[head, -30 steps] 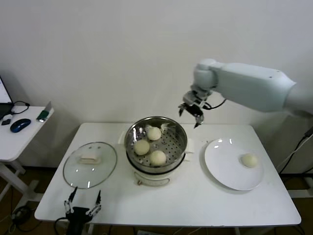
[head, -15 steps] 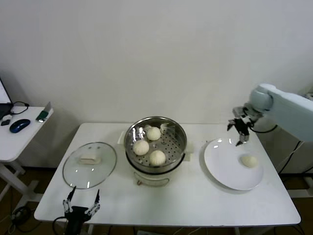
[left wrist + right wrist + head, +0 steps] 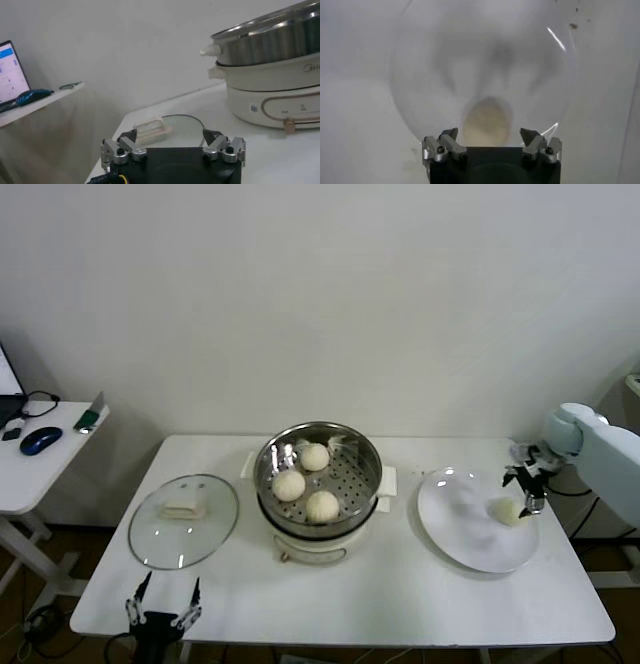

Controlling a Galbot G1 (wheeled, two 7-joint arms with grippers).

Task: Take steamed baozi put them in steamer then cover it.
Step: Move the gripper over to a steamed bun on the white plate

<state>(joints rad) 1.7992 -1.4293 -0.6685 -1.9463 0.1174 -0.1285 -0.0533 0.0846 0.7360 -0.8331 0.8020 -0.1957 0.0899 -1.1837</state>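
Last steamed baozi (image 3: 486, 121) between wide-open right end effector (image 3: 490, 141) fingers, clearest wrist-side.

The white table (image 3: 400, 604) bears the cover (image 3: 184, 520), the steamer (image 3: 318, 484) and a white plate (image 3: 470, 534).

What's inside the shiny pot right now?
Three baozi sit on the holey tray inside the steamer. Whatever lies under that tray is hidden. The cover lies on the table beside it, so nothing covers the top.
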